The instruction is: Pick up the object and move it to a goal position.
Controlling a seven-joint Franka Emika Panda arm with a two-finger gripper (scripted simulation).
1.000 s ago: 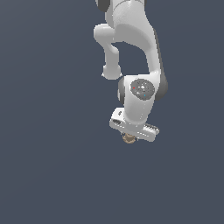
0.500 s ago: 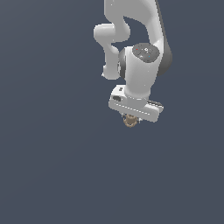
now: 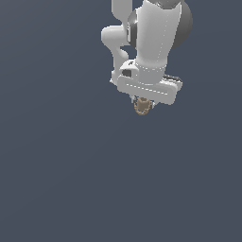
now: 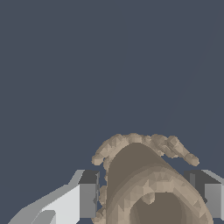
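Flat, even sim lighting, kinda dim slate backdrop with no cast shadows. The white arm [image 3: 153,42] gets soft shading, light maybe from above. No glare or blur, just chunky low-res edges up close on the wrist view.

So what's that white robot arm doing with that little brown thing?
The white robot arm is holding a tiny tan-brown knobby object in its gripper. In the wrist view, the object sits between the two fingers, which press on it from either side. Its job is to carry the object to a goal spot. No goal marker shows in either view, so how near it is cannot be told.
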